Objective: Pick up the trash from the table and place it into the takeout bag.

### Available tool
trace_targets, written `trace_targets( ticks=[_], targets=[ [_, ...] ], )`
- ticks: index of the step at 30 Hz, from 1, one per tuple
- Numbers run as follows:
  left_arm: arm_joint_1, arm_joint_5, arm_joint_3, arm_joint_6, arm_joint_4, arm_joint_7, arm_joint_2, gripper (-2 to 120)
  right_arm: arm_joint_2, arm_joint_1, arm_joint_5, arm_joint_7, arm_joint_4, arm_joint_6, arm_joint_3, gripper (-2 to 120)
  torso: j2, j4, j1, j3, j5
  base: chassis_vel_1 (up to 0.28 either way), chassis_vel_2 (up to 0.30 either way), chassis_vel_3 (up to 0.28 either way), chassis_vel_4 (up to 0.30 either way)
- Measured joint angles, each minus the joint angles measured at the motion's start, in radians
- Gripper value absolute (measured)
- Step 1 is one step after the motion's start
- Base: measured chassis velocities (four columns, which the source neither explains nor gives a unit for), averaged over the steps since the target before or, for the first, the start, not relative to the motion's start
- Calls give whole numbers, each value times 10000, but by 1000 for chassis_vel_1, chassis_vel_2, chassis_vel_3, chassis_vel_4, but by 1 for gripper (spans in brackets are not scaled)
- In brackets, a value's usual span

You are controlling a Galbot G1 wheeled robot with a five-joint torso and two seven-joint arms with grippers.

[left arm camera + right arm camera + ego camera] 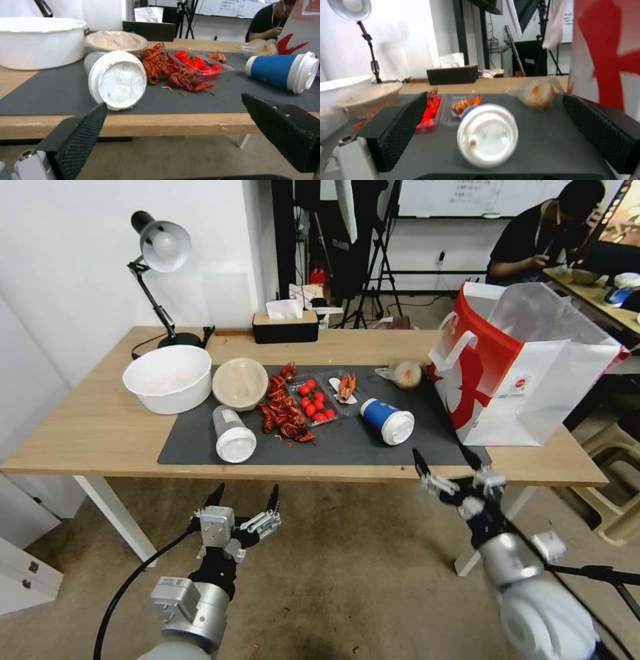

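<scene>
Before the bench [100,433] front edge we see left gripper [243,499] and right gripper [448,457] released; blue cup [388,421] lies at eleven o'clock of the right one.

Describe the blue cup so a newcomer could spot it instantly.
Start at the red and white takeout bag on the table. On the dark mat just beside it, the blue paper cup lies on its side. It is the only blue item; the other tipped cup is clear.
</scene>
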Motion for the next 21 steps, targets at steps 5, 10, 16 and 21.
trace_targets(
  ticks=[5,10,16,21],
  targets=[
    [72,24,15,-10,-22,0,-30,100,-328,856,535,3,-137,-574,-149,100,0,0,1,1,0,0,0,0,0],
    [101,97,43,-26,-39,1,-93,100,-756,2340,1140,-66,-718,-1020,-730,100,0,0,1,0,-1,0,0,0,0],
    [155,160,2,-26,-58,-4,-108,100,-1064,3978,1488,-123,-1749,-1500,-1845,100,-1,0,1,1,0,0,0,0,0],
    [160,167,-12,-26,-53,-9,-120,100,-1130,4565,1611,-22,-2185,-2237,-2273,100,-1,0,1,1,1,0,0,0,0]
  ],
)
